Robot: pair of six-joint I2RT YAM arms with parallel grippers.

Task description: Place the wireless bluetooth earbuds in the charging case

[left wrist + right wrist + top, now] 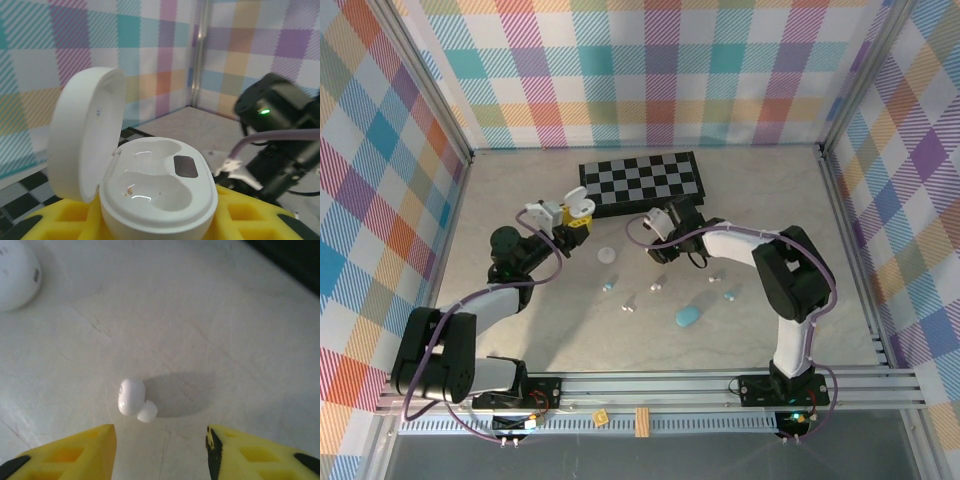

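Nearest me, a light-blue pebble-shaped case lies among small white and light-blue stemmed earbuds scattered on the pale table. Farther off, my right gripper hangs with fingers released above one white earbud, not touching it. To its left, my left gripper clenches the open white charging case, lid raised.

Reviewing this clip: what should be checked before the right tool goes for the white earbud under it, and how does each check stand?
1. The lid of the charging case open: ok.
2. Both wells empty: ok.
3. Grip of the left tool on the case: ok.
4. Opening of the right tool: ok, open.
5. The white earbud inside that tool's gap: not ok, it lies on the table beyond it.
6. Earbud side matches a well: cannot tell.
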